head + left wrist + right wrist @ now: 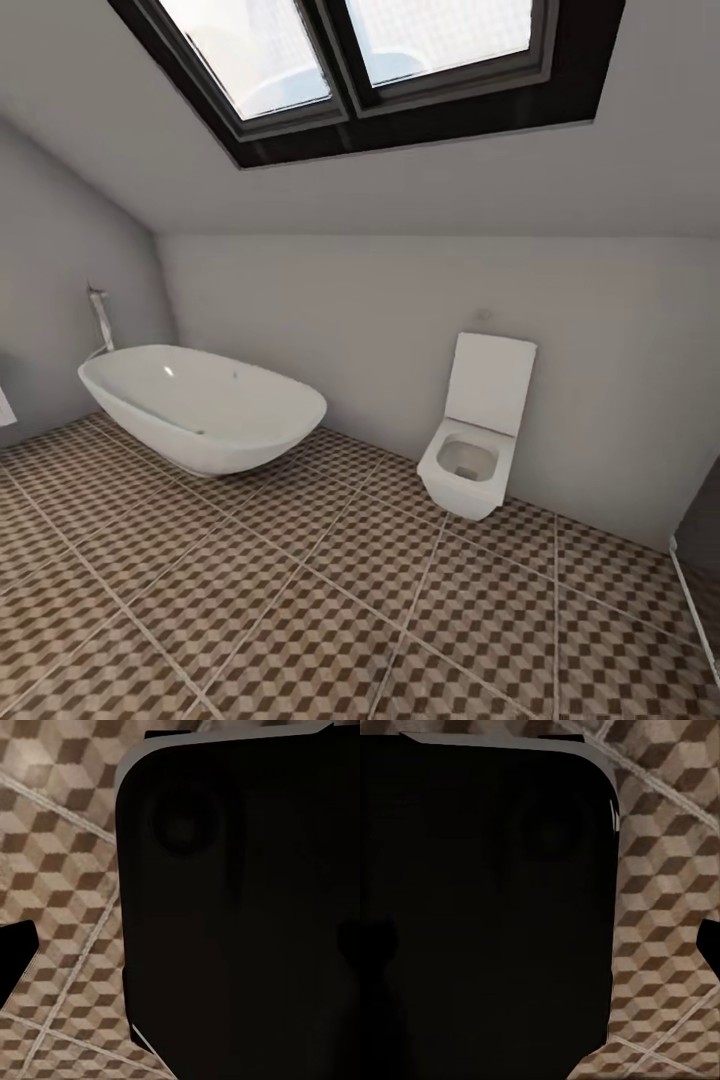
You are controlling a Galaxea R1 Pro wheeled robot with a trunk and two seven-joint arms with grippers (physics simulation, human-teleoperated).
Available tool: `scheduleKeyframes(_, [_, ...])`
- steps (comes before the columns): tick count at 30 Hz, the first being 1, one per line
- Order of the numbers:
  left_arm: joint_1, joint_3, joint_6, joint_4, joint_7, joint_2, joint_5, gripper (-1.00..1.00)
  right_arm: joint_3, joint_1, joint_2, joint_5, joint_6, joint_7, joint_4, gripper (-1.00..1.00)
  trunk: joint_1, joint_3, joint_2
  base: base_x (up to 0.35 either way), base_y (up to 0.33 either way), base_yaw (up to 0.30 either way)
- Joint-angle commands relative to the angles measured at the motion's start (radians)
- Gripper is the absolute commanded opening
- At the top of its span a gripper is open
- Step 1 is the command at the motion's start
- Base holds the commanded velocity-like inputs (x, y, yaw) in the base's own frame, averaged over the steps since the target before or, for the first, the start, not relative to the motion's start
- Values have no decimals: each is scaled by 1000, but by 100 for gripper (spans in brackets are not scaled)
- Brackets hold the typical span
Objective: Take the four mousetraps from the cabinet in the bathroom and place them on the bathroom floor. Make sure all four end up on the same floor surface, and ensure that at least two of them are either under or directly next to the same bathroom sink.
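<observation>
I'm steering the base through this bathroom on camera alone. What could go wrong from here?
The white oval freestanding bathtub and the white wall-hung toilet both stand out over the cube-patterned tiled floor; driving forward risks a bump. Both wrist views are largely blocked by dark robot parts, so nearby obstacles could go unseen.

We see a glossy white bathtub (205,405) and toilet (476,435), perhaps ceramic, on the matt, cube-patterned bathroom floor (300,600).

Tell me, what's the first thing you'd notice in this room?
The big white bathtub at the left, standing on the bathroom floor with its brown and beige cube pattern. To its right, a white toilet against the grey wall, lid up. Above both, a dark-framed skylight in the sloping ceiling lets in bright light.
</observation>
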Motion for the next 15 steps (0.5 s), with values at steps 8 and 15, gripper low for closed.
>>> scheduleKeyframes(8, [0, 0, -3, 1, 0, 0, -1, 100, -1, 0, -1, 0, -2, 1, 0, 100, 0, -1, 0, -51, 58, -299])
scheduleKeyframes(15, [0, 0, -3, 1, 0, 0, -1, 100, -2, 0, -1, 0, -2, 1, 0, 100, 0, -1, 0, -43, 88, -299])
